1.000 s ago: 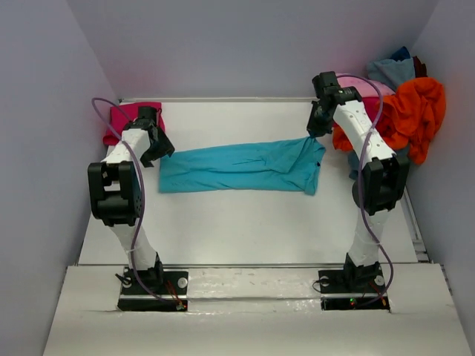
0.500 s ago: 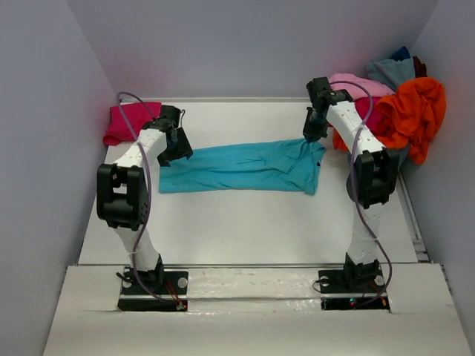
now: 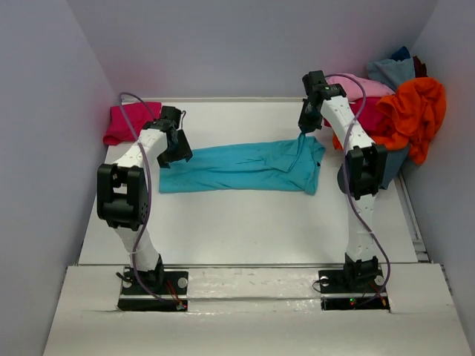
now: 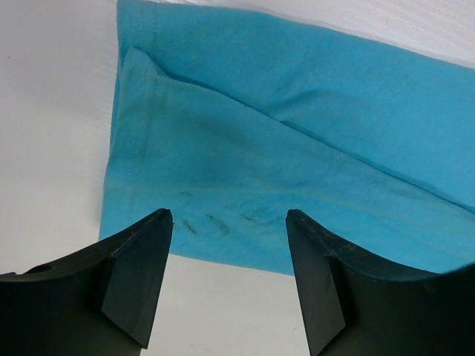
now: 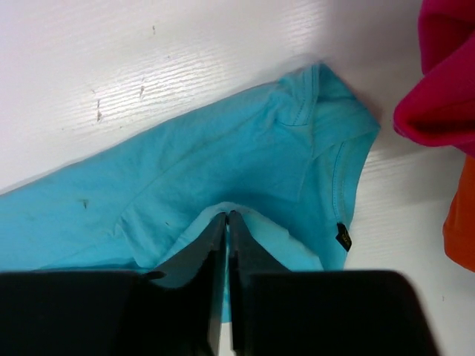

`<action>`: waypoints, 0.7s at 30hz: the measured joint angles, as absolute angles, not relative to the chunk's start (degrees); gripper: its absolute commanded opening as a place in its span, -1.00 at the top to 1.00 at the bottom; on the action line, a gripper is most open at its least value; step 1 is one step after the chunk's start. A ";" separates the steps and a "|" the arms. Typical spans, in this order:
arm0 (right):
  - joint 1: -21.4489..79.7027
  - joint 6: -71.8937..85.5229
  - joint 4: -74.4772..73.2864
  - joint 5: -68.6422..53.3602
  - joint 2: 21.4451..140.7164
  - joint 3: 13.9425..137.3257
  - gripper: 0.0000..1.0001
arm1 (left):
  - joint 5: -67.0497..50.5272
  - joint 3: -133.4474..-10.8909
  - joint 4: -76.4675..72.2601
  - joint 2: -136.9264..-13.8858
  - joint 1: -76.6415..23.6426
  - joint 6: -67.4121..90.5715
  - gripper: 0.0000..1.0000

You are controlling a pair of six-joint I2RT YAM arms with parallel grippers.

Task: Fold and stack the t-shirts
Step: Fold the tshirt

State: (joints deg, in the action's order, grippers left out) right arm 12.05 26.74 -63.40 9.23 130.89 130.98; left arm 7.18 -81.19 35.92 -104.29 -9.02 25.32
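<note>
One turquoise t-shirt [image 3: 241, 167] lies mid-surface [image 3: 245, 230], folded into a long band running left to right and flat except at its right end. Right pincer [image 3: 302, 133] is fully closed on a pinch of that right end. The cloth tents up to the tips, and the wrist view shows a small ridge of fabric gathered at the closed fingers, with a small black tag [image 5: 343, 237] on the hem just beside it. Left pincer [image 3: 172, 154] is wide open with nothing in it, over the band's left end. Its wrist view shows the shirt's short edge and a few dark marks on the cloth in the gap between the fingers; can't tell whether the tips touch the fabric. One magenta t-shirt [image 3: 126, 122] sits folded in the far left corner, well apart from the turquoise one. Remaining shirts are heaped at the far right edge: orange t-shirt [image 3: 417, 111] on the near side, light pink t-shirt [image 3: 364, 83] and dusty blue t-shirt [image 3: 390, 70] behind it, and crimson t-shirt [image 3: 369, 113] tucked between, partly hidden by the right arm. Heap is unfolded and sits near the turquoise shirt's right end.
</note>
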 measured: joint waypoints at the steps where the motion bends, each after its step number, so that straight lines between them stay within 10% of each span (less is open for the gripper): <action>1: 12.05 26.68 -63.48 9.39 131.04 131.04 0.12 | 7.18 -81.19 35.90 -104.29 -9.04 25.26 -0.48; 6: 12.05 27.00 -64.05 10.33 131.37 130.98 -0.62 | 7.09 -81.14 35.88 -104.29 -9.04 24.82 -0.47; 9: 12.05 26.76 -63.99 10.72 131.31 130.23 -0.65 | 6.94 -81.14 35.88 -104.29 -9.17 24.62 -0.47; 21: 12.34 27.55 -61.04 5.17 122.08 109.19 0.14 | 6.13 -81.14 35.83 -104.29 -9.96 24.40 -0.45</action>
